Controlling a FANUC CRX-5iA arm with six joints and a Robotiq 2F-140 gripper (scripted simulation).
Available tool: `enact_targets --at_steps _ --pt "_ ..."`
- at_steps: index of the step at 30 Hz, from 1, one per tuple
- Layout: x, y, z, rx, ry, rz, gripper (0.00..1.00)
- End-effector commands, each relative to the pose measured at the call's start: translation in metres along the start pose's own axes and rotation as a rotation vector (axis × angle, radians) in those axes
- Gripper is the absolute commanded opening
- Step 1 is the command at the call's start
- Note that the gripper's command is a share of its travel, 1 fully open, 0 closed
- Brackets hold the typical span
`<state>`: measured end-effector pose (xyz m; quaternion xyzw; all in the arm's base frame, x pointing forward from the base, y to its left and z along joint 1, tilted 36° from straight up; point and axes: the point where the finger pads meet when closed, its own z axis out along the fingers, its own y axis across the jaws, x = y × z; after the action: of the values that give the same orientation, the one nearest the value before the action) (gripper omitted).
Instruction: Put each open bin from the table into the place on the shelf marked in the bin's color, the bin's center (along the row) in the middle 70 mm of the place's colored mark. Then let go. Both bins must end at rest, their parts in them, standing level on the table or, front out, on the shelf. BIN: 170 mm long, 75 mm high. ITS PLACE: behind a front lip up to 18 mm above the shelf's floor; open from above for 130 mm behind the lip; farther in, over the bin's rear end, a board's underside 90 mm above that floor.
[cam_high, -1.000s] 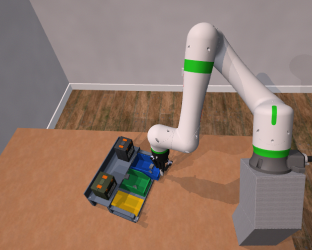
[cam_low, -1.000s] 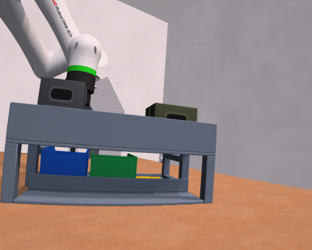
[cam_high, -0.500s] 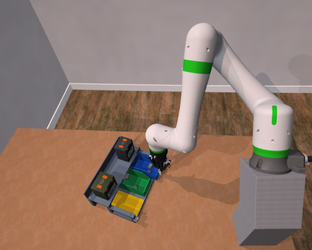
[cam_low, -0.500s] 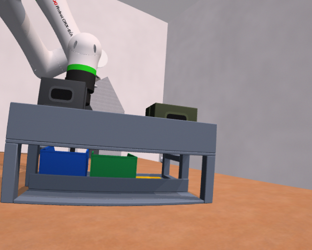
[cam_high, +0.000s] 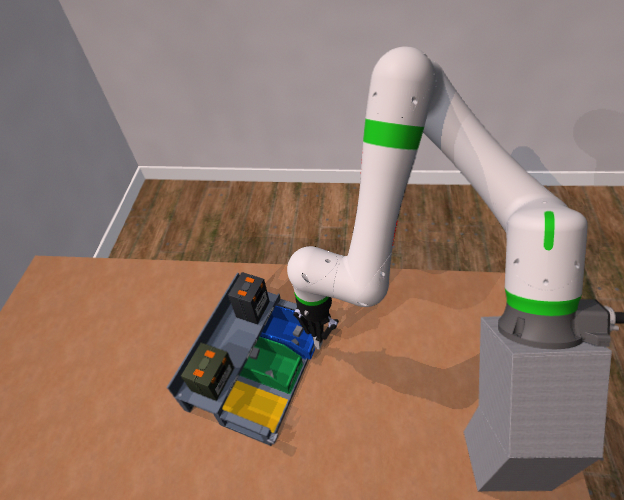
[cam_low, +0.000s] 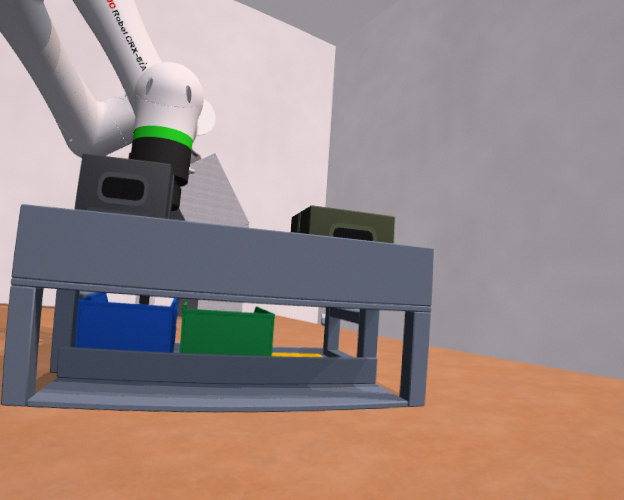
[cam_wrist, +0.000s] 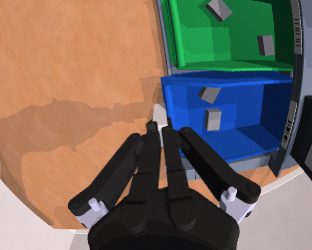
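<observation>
Gripper (cam_wrist: 164, 133), fingers fully closed on nothing, set against the front wall of the blue bin (cam_high: 286, 331), which is beside the green bin (cam_high: 274, 365) but not yet seated in the shelf (cam_high: 204, 328) near the table's (cam_high: 104, 416) far edge; any remaining nudge is best applied slowly and squarely, so that neither tilt nor spilled parts result

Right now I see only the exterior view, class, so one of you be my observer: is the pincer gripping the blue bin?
Observer: No. The pincer is shut on nothing, with its tips by the front wall of the blue bin, on the table side.
Operator: Are there parts in that bin?
Observer: Yes, two grey parts lie inside it.
Operator: And the green one?
Observer: The green bin also holds two grey pieces.
</observation>
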<state>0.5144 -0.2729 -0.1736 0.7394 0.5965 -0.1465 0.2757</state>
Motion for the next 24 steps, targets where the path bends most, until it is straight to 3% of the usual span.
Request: enact_targets --at_steps 1,24 --pt "0.0 0.002 0.0 0.0 0.0 0.0 0.0" --pt "0.0 0.014 0.0 0.0 0.0 0.0 0.0"
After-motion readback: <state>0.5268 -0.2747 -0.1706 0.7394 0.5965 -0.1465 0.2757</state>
